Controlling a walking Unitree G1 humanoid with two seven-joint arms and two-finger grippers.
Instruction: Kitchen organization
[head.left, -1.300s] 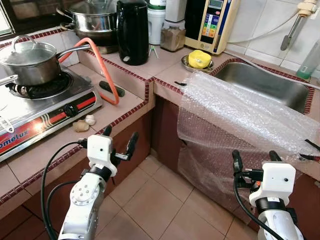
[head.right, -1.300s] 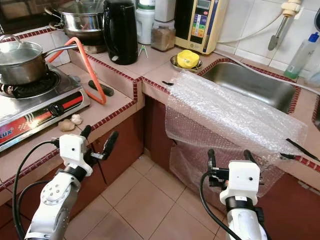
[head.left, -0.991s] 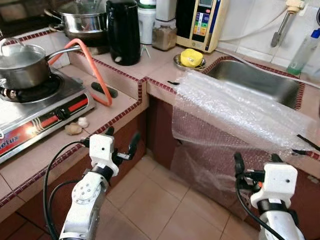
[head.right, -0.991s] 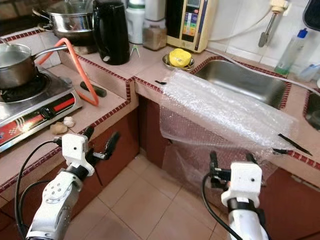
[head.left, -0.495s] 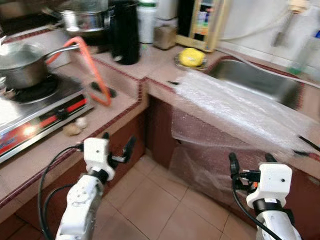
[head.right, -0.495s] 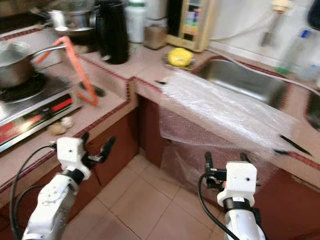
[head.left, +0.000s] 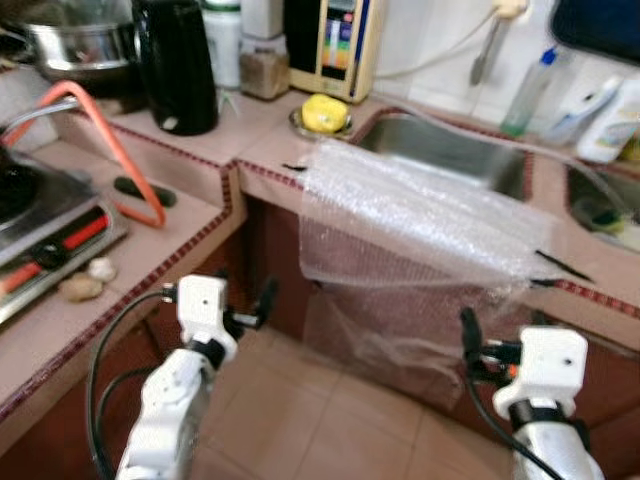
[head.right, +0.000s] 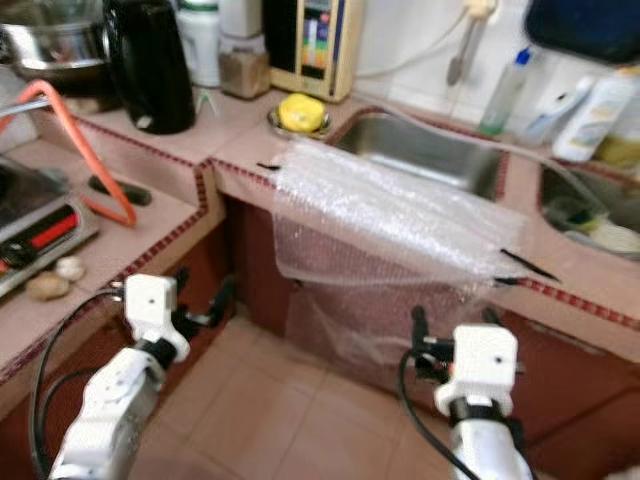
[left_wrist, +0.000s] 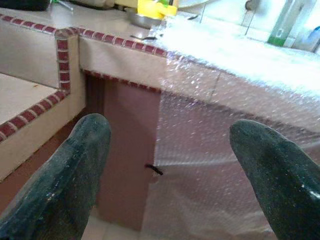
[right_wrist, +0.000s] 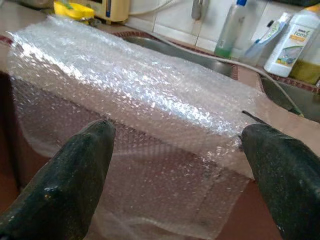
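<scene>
Bubble wrap (head.left: 420, 215) now lies ahead of both empty, wide-open grippers, left (head.left: 235, 300) and right (head.left: 500, 335), since the view has swung sinkward: approach under way, nothing grasped.

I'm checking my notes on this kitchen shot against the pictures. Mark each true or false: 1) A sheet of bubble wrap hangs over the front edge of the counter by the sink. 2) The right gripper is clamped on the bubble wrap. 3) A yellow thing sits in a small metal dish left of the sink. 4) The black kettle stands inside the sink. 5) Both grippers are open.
1) True: the bubble wrap drapes over the counter edge in front of the sink.
2) False: the right gripper is open and holds nothing, short of the wrap.
3) True: the yellow thing lies in a dish there.
4) False: the kettle stands on the counter, left of the sink.
5) True: the left gripper is open too.
</scene>
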